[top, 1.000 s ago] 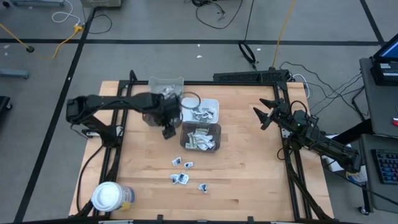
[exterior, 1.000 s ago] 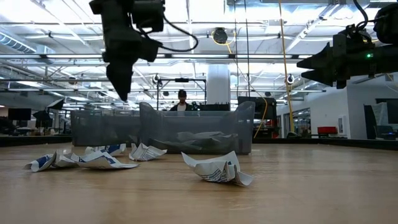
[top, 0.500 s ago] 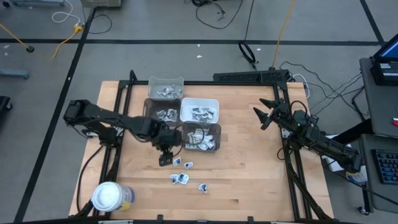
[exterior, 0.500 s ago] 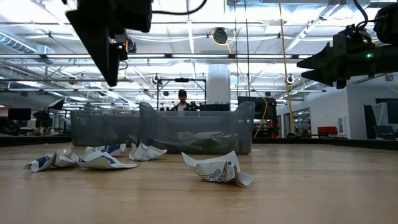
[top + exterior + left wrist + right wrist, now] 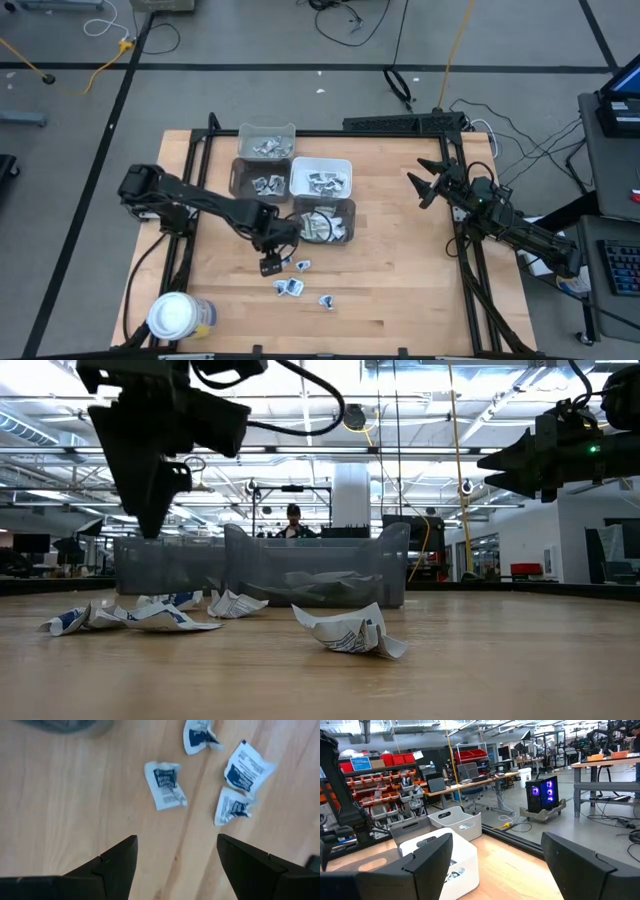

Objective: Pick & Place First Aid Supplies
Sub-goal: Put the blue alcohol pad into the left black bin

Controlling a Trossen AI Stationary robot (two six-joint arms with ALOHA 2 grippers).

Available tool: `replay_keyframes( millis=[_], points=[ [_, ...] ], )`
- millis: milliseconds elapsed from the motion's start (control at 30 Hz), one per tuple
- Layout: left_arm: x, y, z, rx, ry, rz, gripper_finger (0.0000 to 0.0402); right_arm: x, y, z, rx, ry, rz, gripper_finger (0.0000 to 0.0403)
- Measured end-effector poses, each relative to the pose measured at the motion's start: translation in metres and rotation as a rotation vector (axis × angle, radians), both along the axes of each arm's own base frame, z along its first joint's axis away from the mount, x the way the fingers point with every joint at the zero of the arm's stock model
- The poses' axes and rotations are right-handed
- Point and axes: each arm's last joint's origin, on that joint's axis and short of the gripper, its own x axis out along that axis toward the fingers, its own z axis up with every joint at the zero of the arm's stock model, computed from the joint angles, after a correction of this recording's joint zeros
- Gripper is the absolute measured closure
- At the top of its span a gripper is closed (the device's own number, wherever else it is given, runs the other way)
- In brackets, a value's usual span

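The left gripper [image 5: 172,855] hangs over the wooden table [image 5: 400,280] with its two dark fingers spread apart and nothing between them. Just ahead of its tips lies a small, flat, crumpled white paper packet with dark blue print [image 5: 165,791], with three more like it a bit farther out — all loose on the wood, none in a bin yet. The grey bin [image 5: 323,220] with packets already in it sits just behind the claw. My guess is these things weigh next to nothing and are floppy, so they'll slide or fold instead of lifting clean — I'd pinch across a raised crinkle or a curled edge, fingers pressed right to the wood. The right gripper [image 5: 423,184] waits well off to the side, fingers wide and empty.
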Motion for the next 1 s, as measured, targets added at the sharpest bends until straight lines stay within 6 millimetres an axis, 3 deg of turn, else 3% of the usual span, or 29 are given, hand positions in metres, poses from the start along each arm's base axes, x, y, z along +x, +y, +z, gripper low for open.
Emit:
replay_keyframes(
  millis=[567,900,1000],
  points=[
    [0.025,-0.004,-0.055,0.079,0.074,-0.04,0.0128,0.0,0.0,0.0,0.0,0.0,0.0,0.0105],
    [0.037,-0.01,-0.064,0.074,-0.017,-0.053,0.013,0.0,0.0,0.0,0.0,0.0,0.0,0.0105],
    [0.037,-0.01,-0.064,0.076,-0.021,-0.069,0.0151,0.0,0.0,0.0,0.0,0.0,0.0,0.0105]
  ],
)
